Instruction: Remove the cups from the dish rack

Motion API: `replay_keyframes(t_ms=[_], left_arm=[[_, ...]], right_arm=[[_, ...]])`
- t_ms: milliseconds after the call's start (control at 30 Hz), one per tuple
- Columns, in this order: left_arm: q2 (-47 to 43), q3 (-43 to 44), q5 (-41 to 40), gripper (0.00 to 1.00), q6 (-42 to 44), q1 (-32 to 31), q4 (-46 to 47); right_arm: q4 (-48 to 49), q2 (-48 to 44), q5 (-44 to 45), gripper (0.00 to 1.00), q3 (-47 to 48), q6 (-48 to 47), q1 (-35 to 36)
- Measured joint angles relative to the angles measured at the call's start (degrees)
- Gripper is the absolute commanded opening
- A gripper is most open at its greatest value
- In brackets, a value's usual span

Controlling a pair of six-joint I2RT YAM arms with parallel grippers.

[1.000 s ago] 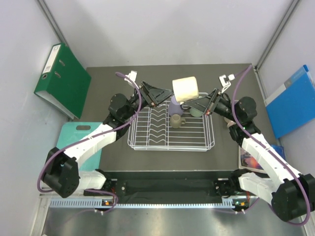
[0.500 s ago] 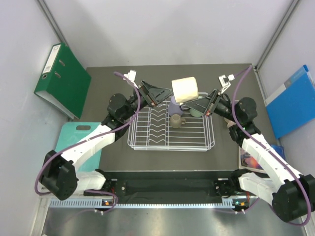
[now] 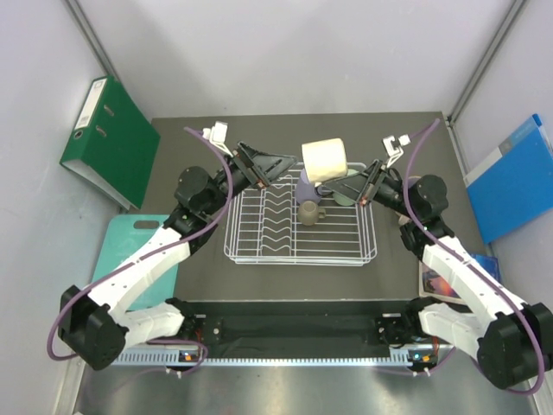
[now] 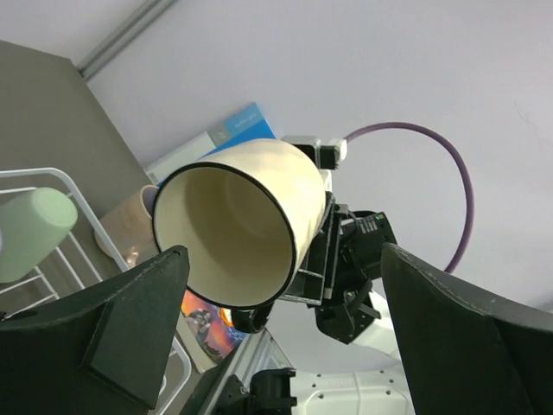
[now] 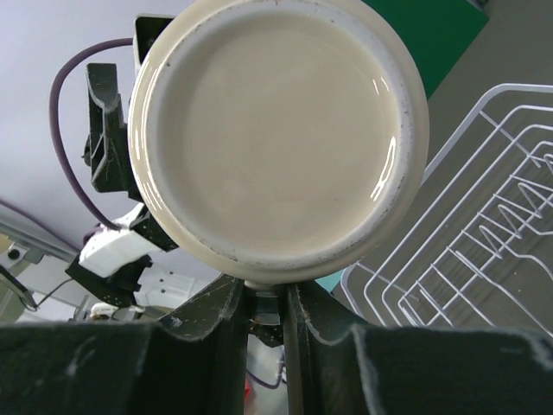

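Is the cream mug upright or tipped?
Tipped sideways. The left wrist view looks into the empty mouth of the cream mug, the right wrist view faces its base; the right gripper holds it above the dish rack.

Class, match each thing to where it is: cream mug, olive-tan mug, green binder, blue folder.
Things:
1. cream mug
2. olive-tan mug
3. green binder
4. blue folder

Places:
A. left of the table
B. inside the dish rack
C. right of the table
D. held in the air by the right claw

Pairs: 1-D, 2-B, 3-A, 4-C
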Motion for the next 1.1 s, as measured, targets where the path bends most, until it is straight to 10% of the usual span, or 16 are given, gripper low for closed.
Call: replay_keyframes(t_ms=[367,567,900,1100], left_arm=[[7.26,0.59,7.91,0.85,-4.44,-0.83,6.10],[7.39,0.59,9.60,0.40,-5.81,-1.11,8.85],[8.22,0.59,10.82,0.41,-6.75,-1.11,11.08],[9.86,0.59,11.87,0.00,-7.23,-1.25,13.18]], right_arm=[[3.21,5.46,0.09,0.00,0.02,0.48,4.33],[3.34,6.47,0.13,0.00,0.09,0.15,6.60],[3.76,6.73,0.68,0.00,1.29,-1.14,7.65],[1.14,7.37,0.68,0.00,2.54,-2.27,8.66]])
